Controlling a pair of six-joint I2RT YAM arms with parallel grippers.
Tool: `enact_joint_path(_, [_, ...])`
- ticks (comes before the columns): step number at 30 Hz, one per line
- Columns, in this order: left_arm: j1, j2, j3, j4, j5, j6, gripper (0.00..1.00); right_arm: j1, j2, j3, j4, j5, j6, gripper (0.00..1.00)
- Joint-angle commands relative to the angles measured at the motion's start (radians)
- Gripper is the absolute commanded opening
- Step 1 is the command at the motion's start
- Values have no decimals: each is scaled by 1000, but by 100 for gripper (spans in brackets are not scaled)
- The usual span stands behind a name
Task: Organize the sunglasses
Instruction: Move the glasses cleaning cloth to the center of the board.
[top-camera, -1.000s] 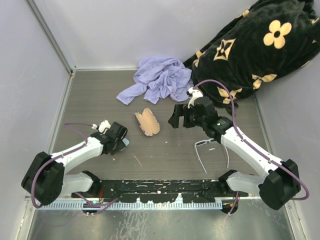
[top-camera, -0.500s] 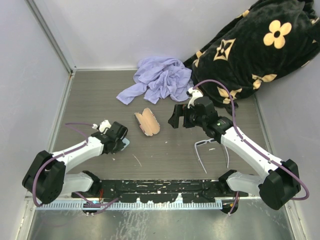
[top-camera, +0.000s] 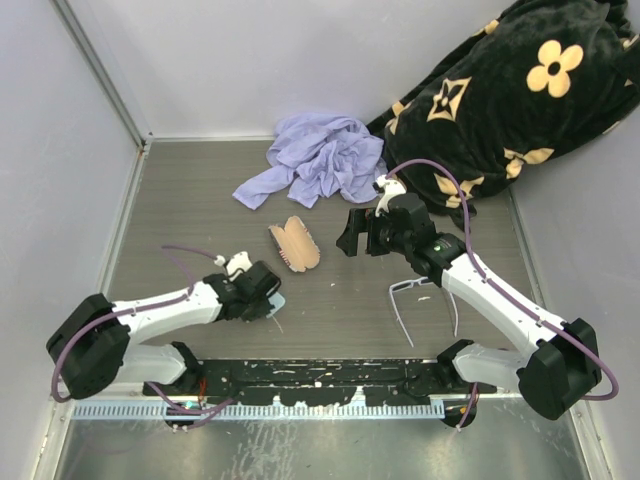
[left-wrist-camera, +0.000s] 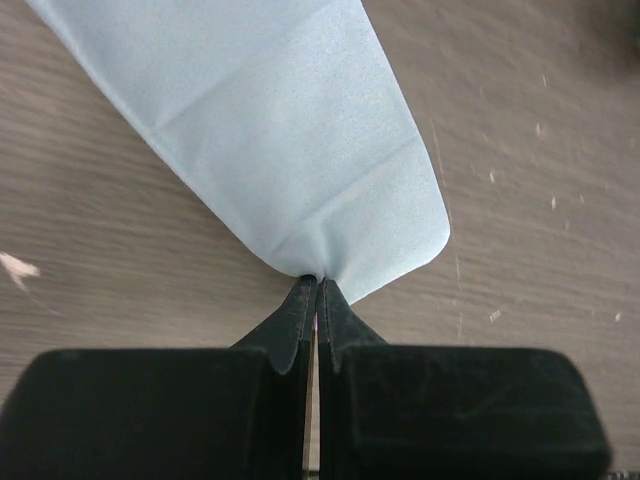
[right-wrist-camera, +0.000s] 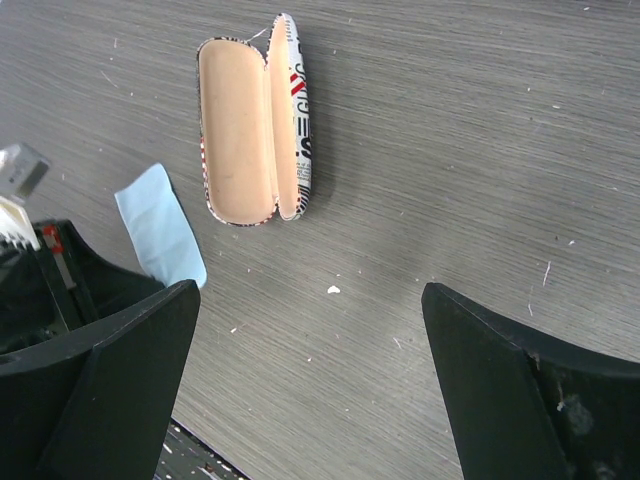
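Observation:
The white-framed sunglasses (top-camera: 415, 290) lie on the table under my right arm, arms pointing toward the near edge. The red-and-white printed case (top-camera: 294, 244) lies open at mid-table, its tan lining up; it also shows in the right wrist view (right-wrist-camera: 252, 118). My left gripper (top-camera: 268, 302) is shut on the edge of the light-blue cloth (left-wrist-camera: 280, 130), which lies flat on the table in front of it and shows in the right wrist view (right-wrist-camera: 160, 238). My right gripper (top-camera: 356, 236) is open and empty, hovering to the right of the case.
A crumpled lavender cloth (top-camera: 320, 158) lies at the back middle. A black blanket with tan flowers (top-camera: 510, 90) fills the back right corner. Grey walls close in the left, back and right sides.
My left gripper has moved right and toward the near edge, dragging the light-blue cloth with it. The right arm has not moved.

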Motion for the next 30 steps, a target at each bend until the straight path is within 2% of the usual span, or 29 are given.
enact_joint_path(1, [-126, 51, 52, -1, -6, -133, 0, -1, -16, -8, 57, 13, -8, 100])
enact_joint_path(5, [-228, 128, 103, 24, -5, -193, 0, -1, -21, -21, 58, 15, -8, 100])
enact_joint_path(7, [-271, 176, 136, 45, 3, -201, 4, -1, -26, -30, 58, 20, -4, 100])
enact_joint_path(13, [-313, 258, 231, 25, 26, -156, 33, -1, -41, -51, 63, 31, 3, 100])
enact_joint_path(17, [-313, 182, 247, -38, -33, -130, 45, -1, -54, -63, 61, 52, 7, 100])
enact_joint_path(24, [-299, -9, 234, -181, -144, -75, 50, -1, -63, -84, 65, 94, 50, 100])
enact_joint_path(28, [-210, -137, 203, -230, -188, 15, 51, -1, -58, -98, 58, 81, 79, 97])
enact_joint_path(30, [-125, -190, 168, -209, -149, 84, 52, 1, -54, -109, 51, 72, 102, 96])
